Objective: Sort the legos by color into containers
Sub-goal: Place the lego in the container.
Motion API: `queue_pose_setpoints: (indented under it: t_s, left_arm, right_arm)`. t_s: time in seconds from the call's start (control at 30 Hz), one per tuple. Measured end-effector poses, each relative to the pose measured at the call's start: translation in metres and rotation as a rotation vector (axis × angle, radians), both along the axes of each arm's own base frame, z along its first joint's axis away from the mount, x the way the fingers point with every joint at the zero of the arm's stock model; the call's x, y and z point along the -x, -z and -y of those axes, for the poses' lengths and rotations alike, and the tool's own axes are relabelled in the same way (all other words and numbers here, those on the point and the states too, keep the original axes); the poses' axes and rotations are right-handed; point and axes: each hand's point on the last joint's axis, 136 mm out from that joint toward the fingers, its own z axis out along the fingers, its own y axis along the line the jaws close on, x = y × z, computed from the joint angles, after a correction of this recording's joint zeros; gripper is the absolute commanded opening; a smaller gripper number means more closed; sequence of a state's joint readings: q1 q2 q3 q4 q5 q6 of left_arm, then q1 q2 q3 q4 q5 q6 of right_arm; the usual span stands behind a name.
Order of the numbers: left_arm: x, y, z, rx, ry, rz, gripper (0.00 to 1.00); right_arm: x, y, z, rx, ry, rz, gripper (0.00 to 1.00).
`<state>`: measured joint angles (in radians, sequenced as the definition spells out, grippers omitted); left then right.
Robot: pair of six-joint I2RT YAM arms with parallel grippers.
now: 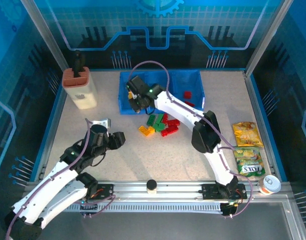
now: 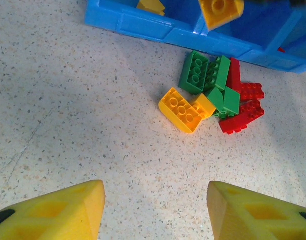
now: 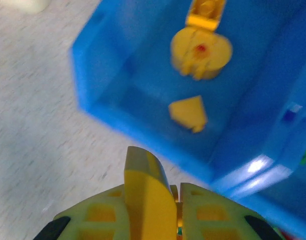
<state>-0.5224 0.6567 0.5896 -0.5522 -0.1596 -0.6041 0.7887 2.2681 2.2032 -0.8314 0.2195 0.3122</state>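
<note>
— Where is the right gripper (image 1: 132, 97), and is it carrying anything?

— It hangs over the left compartment of the blue bin (image 1: 198, 75), which sits at the far edge of the tabletop (image 1: 67, 150), about midway along it. Its jaws are pinched together on a yellow brick (image 3: 145, 170). The left wrist view catches that brick tilted in the air above the bin's front wall.

— What lies in the bin?

— In the left compartment there are three yellow pieces (image 3: 200, 52), one rounded, one a small wedge and one an orange-yellow brick, all blurred. The right compartment holds red bricks (image 1: 188, 95). The arm covers most of the middle compartment, so I cannot tell what is in there.

— And the left gripper (image 2: 155, 200)?

— Its jaws stand partly apart with nothing between them. It is over bare tabletop in the left half, well apart from the bin.

— What about the unsorted legos?

— A loose pile (image 1: 160, 124) lies near the middle of the tabletop, just on the near side of the bin's front wall. It contains green bricks (image 2: 198, 72) and red pile bricks (image 2: 243, 112). An orange-yellow block (image 2: 182, 110) sits at its left end, touching the green ones.
</note>
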Motion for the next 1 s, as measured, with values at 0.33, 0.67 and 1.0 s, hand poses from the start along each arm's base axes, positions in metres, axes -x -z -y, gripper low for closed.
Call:
queue_pose_setpoints:
  t_s: [0.33, 0.67, 1.0]
  left_arm:
    - [0.007, 0.002, 0.004, 0.012, 0.015, -0.015, 0.57]
    - [0.006, 0.013, 0.011, -0.011, 0.034, -0.055, 0.62]
    - [-0.011, 0.043, 0.036, -0.052, 0.080, -0.167, 0.66]
  right_arm:
    - [-0.061, 0.015, 0.013, 0.013, 0.103, 0.026, 0.65]
    - [-0.039, 0.003, 0.026, 0.024, 0.094, 0.025, 0.69]
    - [0.035, -0.076, 0.077, -0.095, 0.094, 0.153, 0.70]
